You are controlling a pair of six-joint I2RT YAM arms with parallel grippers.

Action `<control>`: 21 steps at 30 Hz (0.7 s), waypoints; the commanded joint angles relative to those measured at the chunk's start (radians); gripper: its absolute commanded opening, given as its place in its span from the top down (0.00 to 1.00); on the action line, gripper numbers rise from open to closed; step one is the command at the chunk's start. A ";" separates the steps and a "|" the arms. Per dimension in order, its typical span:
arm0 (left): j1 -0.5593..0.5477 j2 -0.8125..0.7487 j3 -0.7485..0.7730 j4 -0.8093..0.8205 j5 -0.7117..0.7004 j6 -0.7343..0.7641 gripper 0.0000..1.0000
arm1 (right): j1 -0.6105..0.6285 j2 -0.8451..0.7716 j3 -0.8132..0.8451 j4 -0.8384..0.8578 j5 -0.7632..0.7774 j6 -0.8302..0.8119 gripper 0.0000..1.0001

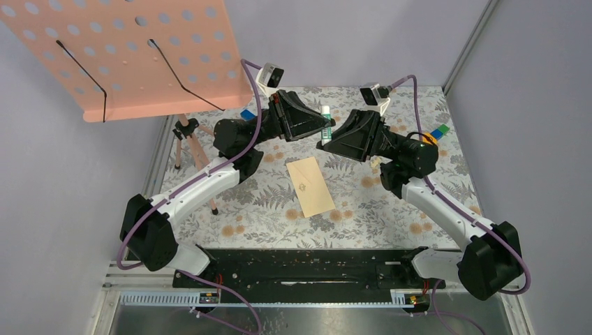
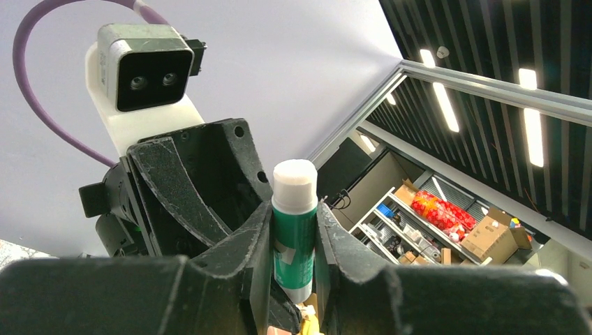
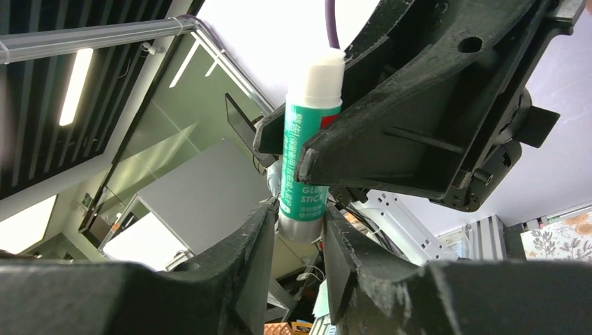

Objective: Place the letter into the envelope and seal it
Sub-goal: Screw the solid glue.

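Observation:
The tan envelope [image 1: 311, 185] lies flat on the floral table, mid-front, with neither gripper touching it. The letter is not in view. Both arms are raised behind the envelope and meet at a green glue stick [image 1: 325, 116] with a white top. My left gripper [image 1: 322, 125] is shut on the stick's green body [image 2: 294, 230], as the left wrist view [image 2: 294, 262] shows. My right gripper [image 1: 323, 140] closes on the stick's grey base end [image 3: 301, 225], below the left fingers [image 3: 391, 118]. The stick [image 3: 307, 139] stands roughly upright.
A pink pegboard [image 1: 132, 49] overhangs the back left above a small wooden tripod [image 1: 188, 143]. A blue item [image 1: 246, 113] lies behind the left arm. Orange, green and blue items [image 1: 434, 134] sit at the back right. A black rail [image 1: 307, 269] runs along the near edge.

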State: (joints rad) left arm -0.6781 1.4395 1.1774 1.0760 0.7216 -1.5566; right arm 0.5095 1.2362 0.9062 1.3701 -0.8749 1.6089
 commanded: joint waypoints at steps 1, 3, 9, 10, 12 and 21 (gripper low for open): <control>0.006 -0.014 0.026 0.043 -0.024 0.014 1.00 | 0.017 -0.012 0.042 0.061 0.008 -0.009 0.66; 0.006 -0.017 0.025 0.038 -0.020 0.018 1.00 | 0.017 -0.013 0.041 0.058 0.012 -0.008 0.78; 0.005 -0.068 0.054 -0.184 0.021 0.181 1.00 | 0.016 -0.116 0.024 -0.311 0.014 -0.220 1.00; 0.002 -0.082 0.070 -0.267 0.029 0.236 1.00 | 0.015 -0.161 0.019 -0.475 0.042 -0.320 1.00; -0.011 -0.115 0.108 -0.436 0.024 0.361 1.00 | 0.021 -0.256 0.030 -0.816 0.153 -0.547 1.00; -0.079 -0.162 0.208 -0.886 -0.115 0.679 1.00 | 0.168 -0.342 0.261 -1.508 0.641 -0.980 1.00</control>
State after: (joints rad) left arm -0.7345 1.3117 1.3312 0.3759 0.6750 -1.0489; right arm 0.6048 0.8825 1.0424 0.2096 -0.5381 0.8822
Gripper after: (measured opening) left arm 0.225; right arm 0.227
